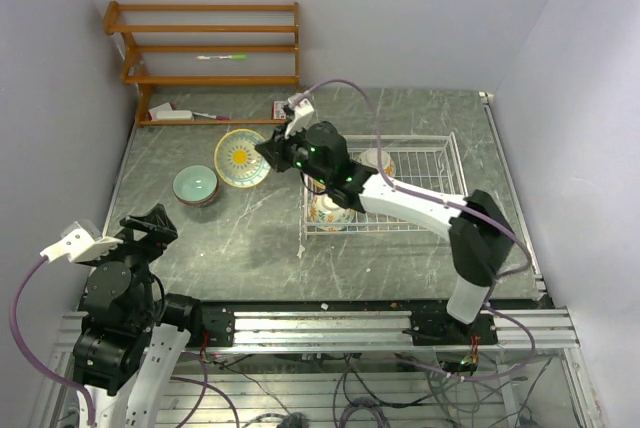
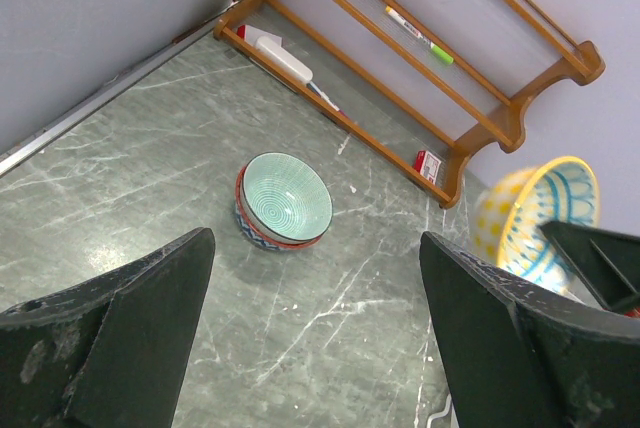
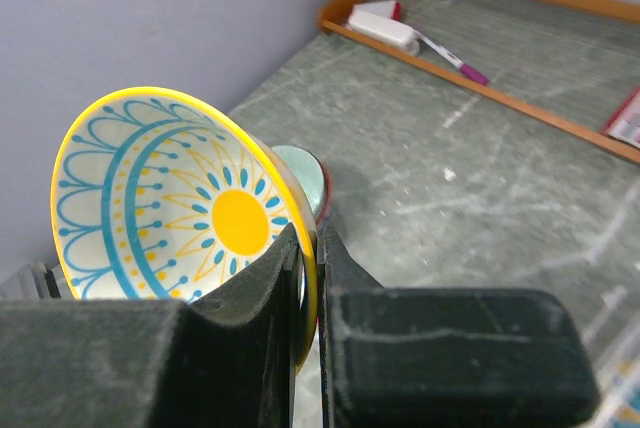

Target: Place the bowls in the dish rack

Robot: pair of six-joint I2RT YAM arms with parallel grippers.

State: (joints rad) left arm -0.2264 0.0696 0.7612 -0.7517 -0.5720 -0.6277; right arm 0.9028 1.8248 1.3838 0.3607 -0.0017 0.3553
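Note:
My right gripper [image 1: 268, 151] is shut on the rim of a yellow and blue floral bowl [image 1: 241, 157] and holds it above the table, left of the white wire dish rack [image 1: 440, 180]. The held bowl [image 3: 170, 203] takes up the left part of the right wrist view, one finger inside and one outside its wall [image 3: 312, 278]. It also shows in the left wrist view [image 2: 535, 218]. A pale teal bowl [image 1: 195, 185] sits stacked on a red and blue one on the table; it shows in the left wrist view [image 2: 286, 199]. Two patterned bowls [image 1: 332, 210] [image 1: 377, 161] lie in the rack. My left gripper [image 2: 320, 348] is open and empty near the front left.
A brown wooden shelf unit [image 1: 205, 48] stands at the back left, with a pen [image 1: 222, 56] on a shelf and a white box [image 1: 172, 113] and small red item [image 1: 281, 108] on its bottom board. Grey walls close in left and right.

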